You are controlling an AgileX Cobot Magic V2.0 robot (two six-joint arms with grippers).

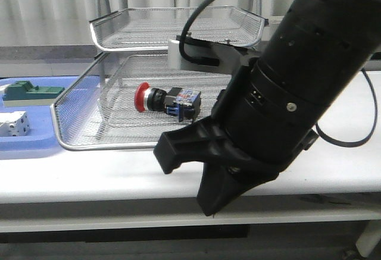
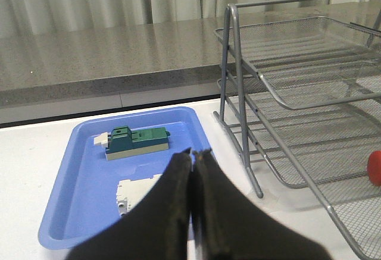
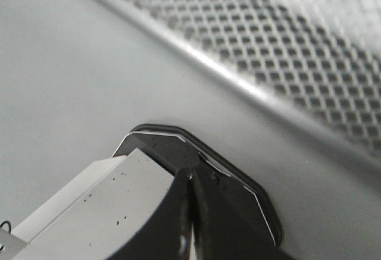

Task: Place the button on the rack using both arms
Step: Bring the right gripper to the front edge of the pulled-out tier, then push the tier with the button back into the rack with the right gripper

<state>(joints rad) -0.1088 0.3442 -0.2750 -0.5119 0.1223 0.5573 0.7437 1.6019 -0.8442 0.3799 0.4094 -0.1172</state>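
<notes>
The right gripper (image 1: 187, 174) is hanging low in front of the rack (image 1: 77, 123), its two black fingers pressed together with nothing between them; the right wrist view shows the same closed pair of fingertips (image 3: 190, 212) meeting along a thin seam just above the white table (image 3: 71, 81), with the rack's mesh edge running past beyond them. The left gripper (image 2: 193, 171) is likewise clenched on nothing, its fingers lying flat against each other in the left wrist view.

The button (image 1: 166, 99) is lying on its side in the lowest tier of the rack, apart from both grippers. Its red mushroom cap is pointing toward the robot's left, the black cylindrical body is running behind it, and the blue rear block with small metal contacts is sitting at the other end. In the left wrist view only a sliver of the red cap (image 2: 374, 168) is showing through the wire at the picture's edge.

The rack is standing on the table, its silver mesh trays stacked on a metal frame, the upper tier set back above the lower one. The thick black right arm (image 1: 309, 81), trailing a black cable, is crossing in front of the rack's right part. Beside the rack, on the robot's left, a flat blue tray (image 2: 65, 212) is holding a green block (image 2: 136, 141) and a white block (image 2: 134, 193), lying apart from each other.
</notes>
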